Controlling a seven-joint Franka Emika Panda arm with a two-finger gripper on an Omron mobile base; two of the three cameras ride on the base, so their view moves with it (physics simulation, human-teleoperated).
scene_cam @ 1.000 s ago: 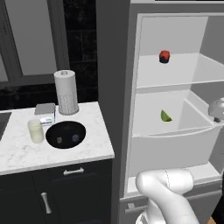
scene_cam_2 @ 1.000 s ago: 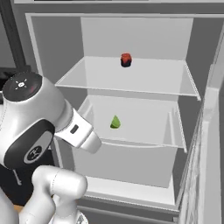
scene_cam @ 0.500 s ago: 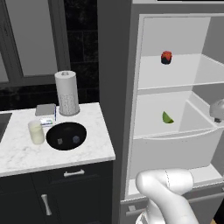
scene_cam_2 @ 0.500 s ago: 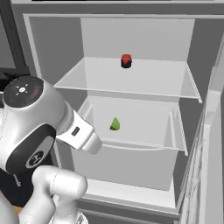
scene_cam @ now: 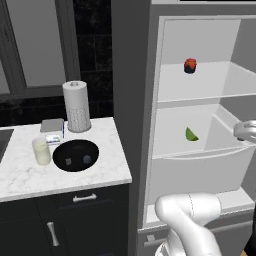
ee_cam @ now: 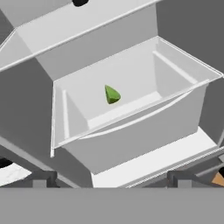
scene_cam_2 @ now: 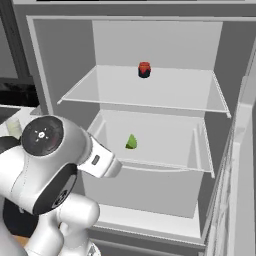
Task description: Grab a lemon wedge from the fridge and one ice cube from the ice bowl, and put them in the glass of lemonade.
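Hand view: our gripper (ee_cam: 109,177), fingers wide and empty, faces the open grey fridge (ee_cam: 183,26); small yellow-green lemon wedge (ee_cam: 111,94) on its lower shelf. Fetching step; next, reach in.

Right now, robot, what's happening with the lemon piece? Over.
Gripper open, empty, facing the open grey fridge. Small yellow-green lemon wedge lying on the lower shelf, untouched. Nothing between gripper and wedge.

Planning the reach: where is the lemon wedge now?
The lemon wedge lies on the open fridge's lower shelf, below the glass shelf holding the small red item.
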